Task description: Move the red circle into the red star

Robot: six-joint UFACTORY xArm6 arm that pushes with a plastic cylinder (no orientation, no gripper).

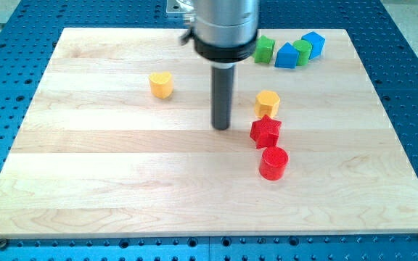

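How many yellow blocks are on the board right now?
2. The yellow heart sits toward the view's upper left; the yellow hexagon touches the red star. The arm could hide more.

One camera looks down at a slant from the board's (122, 188) near edge, taking in its whole top.

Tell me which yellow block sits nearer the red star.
The yellow hexagon, touching the red star from the view's top. The yellow heart lies far off to the view's left, beyond my tip.
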